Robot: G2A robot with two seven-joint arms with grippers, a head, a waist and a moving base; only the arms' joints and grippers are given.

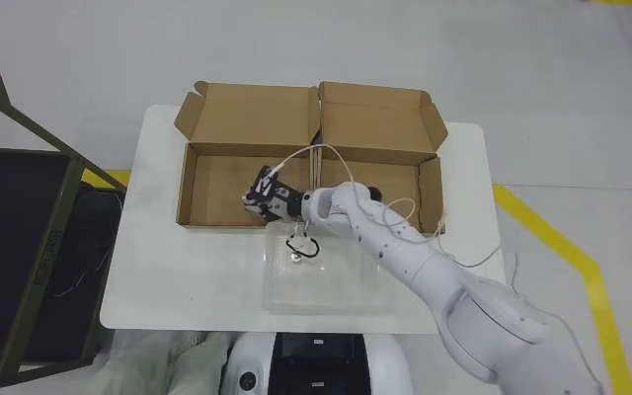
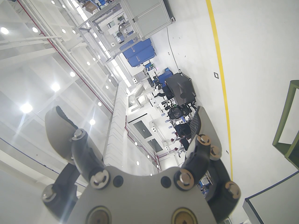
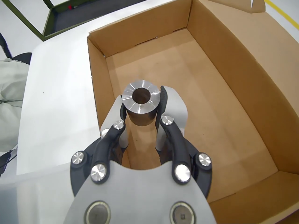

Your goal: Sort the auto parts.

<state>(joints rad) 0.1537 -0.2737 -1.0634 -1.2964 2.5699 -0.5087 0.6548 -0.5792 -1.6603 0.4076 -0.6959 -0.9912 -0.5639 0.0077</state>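
Note:
My right gripper point(image 3: 141, 108) is shut on a short steel bushing point(image 3: 141, 104) with a round bore, held over the near side of the left cardboard box point(image 3: 229, 108). From above, that gripper point(image 1: 265, 196) sits inside the left box point(image 1: 212, 178), just past its front wall. A small silver part point(image 1: 302, 247) lies in the clear plastic tray point(image 1: 336, 296) in front of the boxes. My left gripper point(image 2: 130, 127) is open, pointing out into the room with nothing between its fingers.
A second open cardboard box point(image 1: 380, 128) stands to the right of the first, with thin cables running over it. Both boxes sit on a white table point(image 1: 148, 247). A dark green metal cart point(image 1: 39, 247) stands off the table's left side.

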